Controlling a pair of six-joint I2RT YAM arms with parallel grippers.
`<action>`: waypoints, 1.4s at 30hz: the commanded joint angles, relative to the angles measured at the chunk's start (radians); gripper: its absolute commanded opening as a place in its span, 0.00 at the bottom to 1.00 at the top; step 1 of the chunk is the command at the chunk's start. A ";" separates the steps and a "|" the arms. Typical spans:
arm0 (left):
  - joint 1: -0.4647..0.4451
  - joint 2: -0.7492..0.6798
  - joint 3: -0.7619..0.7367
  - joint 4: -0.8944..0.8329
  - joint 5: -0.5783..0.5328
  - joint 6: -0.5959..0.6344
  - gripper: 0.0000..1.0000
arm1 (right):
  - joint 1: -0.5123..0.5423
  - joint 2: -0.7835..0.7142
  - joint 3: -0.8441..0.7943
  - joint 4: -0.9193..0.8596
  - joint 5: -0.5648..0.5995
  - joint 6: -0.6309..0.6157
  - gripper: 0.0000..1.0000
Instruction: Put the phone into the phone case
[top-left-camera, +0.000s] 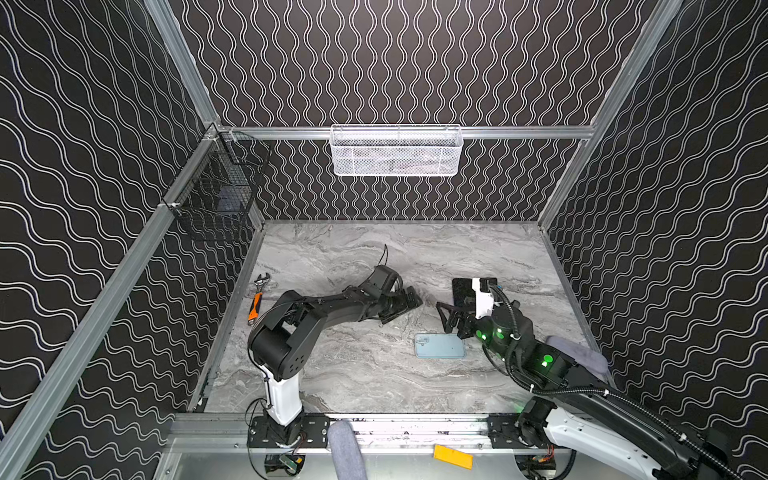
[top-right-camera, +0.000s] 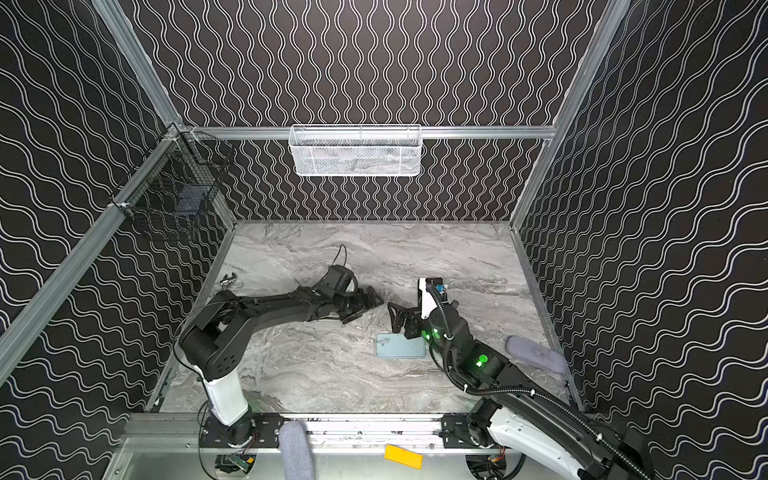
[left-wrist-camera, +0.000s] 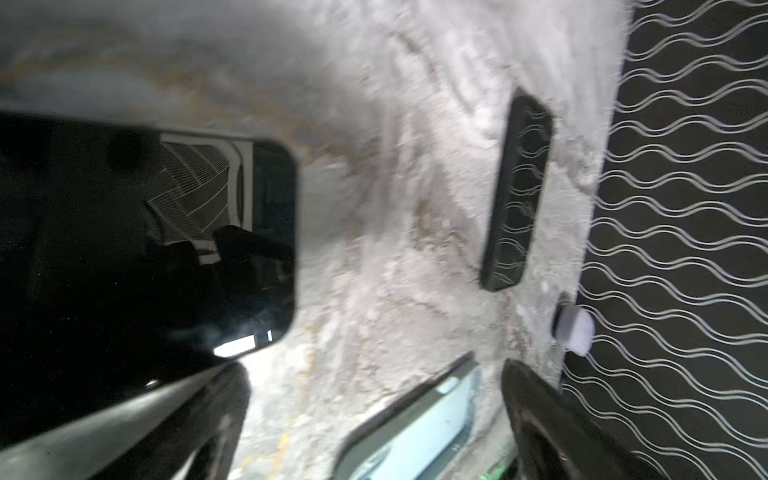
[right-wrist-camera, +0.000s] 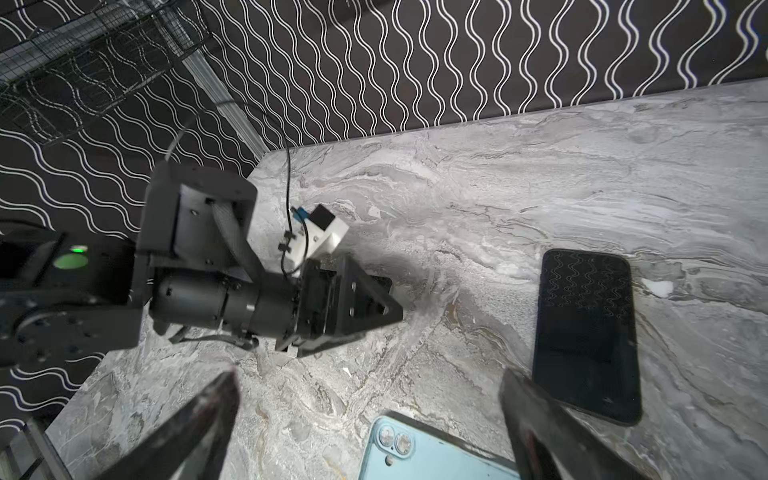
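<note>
Phone (top-left-camera: 462, 293) and phone case (top-left-camera: 439, 345) lie apart on the marble table (top-left-camera: 353, 374); neither arm holds anything.

In both top views I see the black phone screen-up, right of centre and partly behind my right wrist camera. The light blue phone case lies flat just below it in the frame, not touching it. My right gripper (top-left-camera: 446, 318) hangs between the two in the frame, jaws spread wide, grasping nothing. My left gripper (top-left-camera: 405, 307) is mid-frame, likewise released, tips pointing toward the right one. An orange-handled adjustable wrench (top-left-camera: 257, 297) lies at the table's left edge.
</note>
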 joint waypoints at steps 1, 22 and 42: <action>0.002 -0.062 0.059 -0.091 0.004 0.088 0.98 | -0.005 -0.014 0.001 -0.031 0.029 0.026 0.99; 0.491 -0.381 -0.246 -0.262 0.102 0.304 0.98 | -0.175 0.607 0.338 -0.144 -0.456 0.137 0.99; 0.491 -0.180 -0.269 -0.099 0.183 0.264 0.97 | -0.251 0.987 0.490 -0.041 -0.739 0.129 0.99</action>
